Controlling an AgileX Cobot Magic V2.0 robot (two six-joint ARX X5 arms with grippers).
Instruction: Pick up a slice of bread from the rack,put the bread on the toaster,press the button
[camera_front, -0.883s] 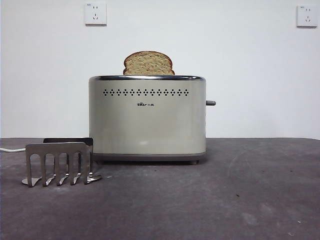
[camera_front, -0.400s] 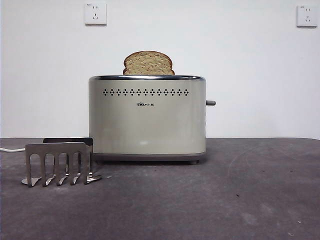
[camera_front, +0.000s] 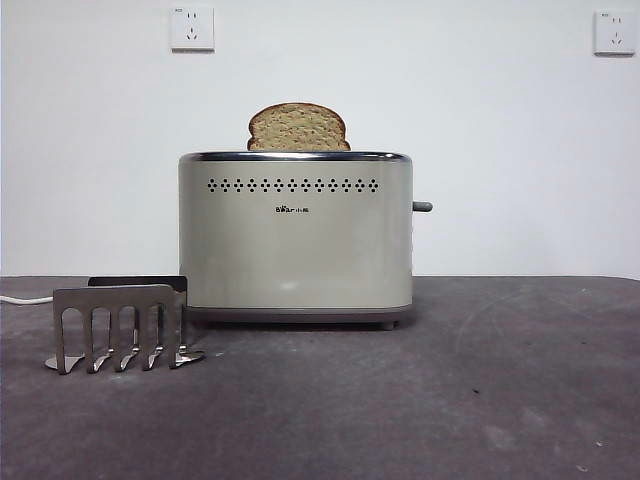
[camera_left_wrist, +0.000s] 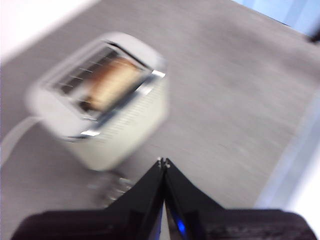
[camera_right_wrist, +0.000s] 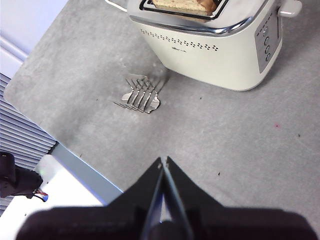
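The slice of bread (camera_front: 298, 127) stands in the toaster (camera_front: 296, 238) at frame centre, light and crumbly, while the stiff button (camera_front: 423, 207) needs a firm top press; both tools (camera_left_wrist: 163, 161) (camera_right_wrist: 163, 161) closed, empty.

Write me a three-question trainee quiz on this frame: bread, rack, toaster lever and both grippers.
1. True or false: the slice of bread stands in the rack.
2. Multiple choice: the button on the toaster is A) pressed by the left gripper, B) pressed by the right gripper, C) touched by neither.
3. Short answer: how do both grippers' jaws stand?

Key
1. False. The bread stands in a toaster slot with its domed top above the rim; the rack holds no bread.
2. C. No arm shows in the front view, and both wrist views look down from well above the table.
3. Shut, holding nothing.
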